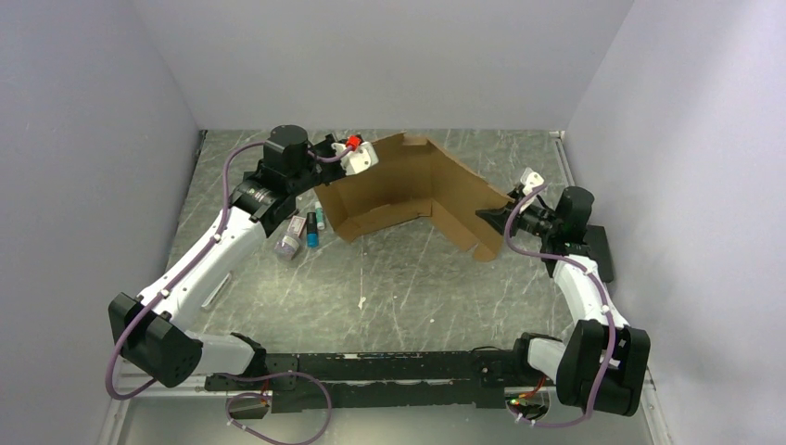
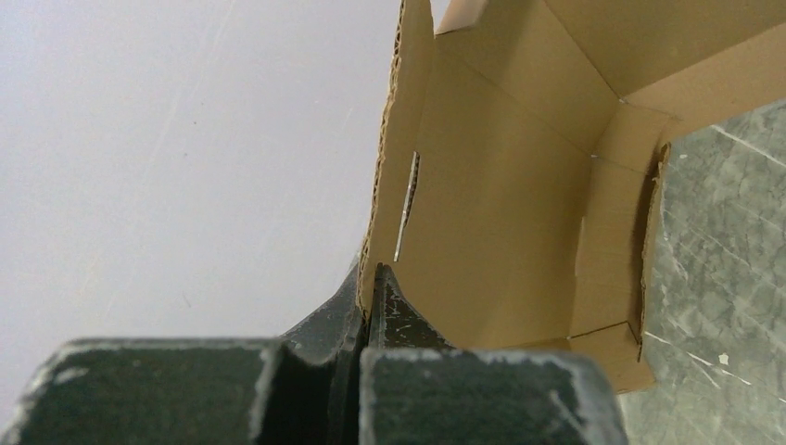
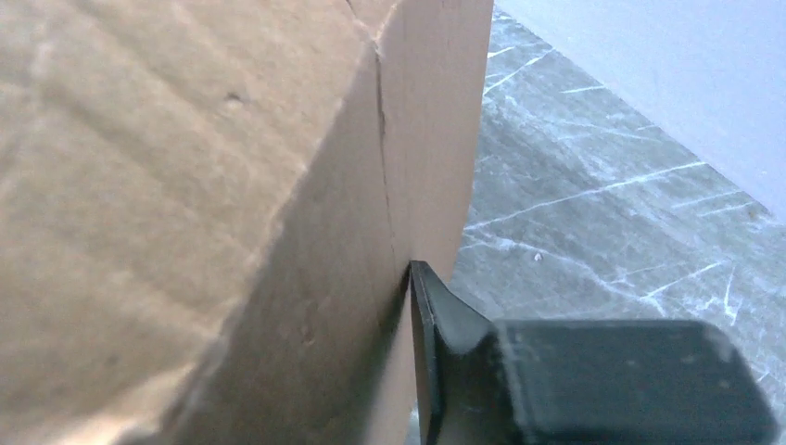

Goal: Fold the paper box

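The paper box [image 1: 417, 190] is a brown cardboard sheet, partly raised, lying at the back middle of the table. My left gripper [image 1: 363, 159] is at its left end, and in the left wrist view its jaws [image 2: 371, 289] are shut on the edge of an upright wall of the box [image 2: 500, 204]. My right gripper [image 1: 486, 217] is at the box's right end flap. In the right wrist view one black finger [image 3: 428, 324] lies flat against the cardboard [image 3: 232, 185]. The cardboard hides the other finger.
Several small bottles and tubes [image 1: 301, 232] lie beside the left arm, just left of the box. A black block [image 1: 599, 247] sits by the right wall behind the right arm. A small white scrap [image 1: 361, 301] lies mid-table. White walls close in the sides and back.
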Controlling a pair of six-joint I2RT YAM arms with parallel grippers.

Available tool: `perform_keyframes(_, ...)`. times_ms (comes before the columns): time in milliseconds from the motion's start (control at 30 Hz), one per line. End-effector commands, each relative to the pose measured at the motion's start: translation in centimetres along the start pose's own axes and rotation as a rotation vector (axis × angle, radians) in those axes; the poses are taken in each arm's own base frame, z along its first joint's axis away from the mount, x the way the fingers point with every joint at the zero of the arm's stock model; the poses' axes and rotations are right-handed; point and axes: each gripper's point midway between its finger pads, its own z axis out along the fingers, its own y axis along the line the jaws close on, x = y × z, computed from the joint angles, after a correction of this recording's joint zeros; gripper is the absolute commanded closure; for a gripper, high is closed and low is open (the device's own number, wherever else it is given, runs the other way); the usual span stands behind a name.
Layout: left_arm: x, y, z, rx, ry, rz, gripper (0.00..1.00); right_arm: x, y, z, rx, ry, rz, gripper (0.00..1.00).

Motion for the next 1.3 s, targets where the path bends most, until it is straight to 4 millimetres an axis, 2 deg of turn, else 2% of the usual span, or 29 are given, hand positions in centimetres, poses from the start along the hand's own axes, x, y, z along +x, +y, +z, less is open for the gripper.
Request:
perform_keyframes(0, -2.4, 1.1, -0.9, -0.024, -0.078, -0.009, 1.00, -1.5, 0.4, 0.2, -0.047, -0.032, -0.097, 0.78)
perform_keyframes(67, -2.3, 1.2, -0.9, -0.031, -0.074, -0.008, 1.00, -1.9, 0.6, 0.1, -0.060, -0.030, -0.108, 0.91)
perform_keyframes(200, -2.2, 1.8, -1.1, -0.057, -0.066, -0.004, 1.00, -2.3, 1.3, -0.1, -0.089, -0.026, -0.118, 1.00)
perform_keyframes(300, -2.2, 2.1, -1.2, -0.069, -0.064, -0.006, 1.00, -2.9, 1.8, -0.3, -0.116, -0.025, -0.127, 1.00)
perform_keyframes(633, -1.9, 2.3, -0.9, -0.062, -0.052, 0.011, 1.00, -4.5, 6.0, -1.5, -0.303, -0.047, -0.182, 1.00)
perform_keyframes(833, -1.7, 2.8, -0.6, -0.064, -0.037, 0.024, 1.00, -4.2, 7.4, -1.7, -0.387, -0.041, -0.176, 1.00)
perform_keyframes(933, -1.7, 3.0, -0.3, -0.063, -0.035, 0.033, 1.00, -4.3, 8.8, -1.9, -0.440, -0.034, -0.142, 1.00)
perform_keyframes(1267, -1.4, 3.7, 0.7, -0.079, -0.018, 0.071, 1.00, -5.9, 8.5, -1.7, -0.450, -0.028, -0.126, 1.00)
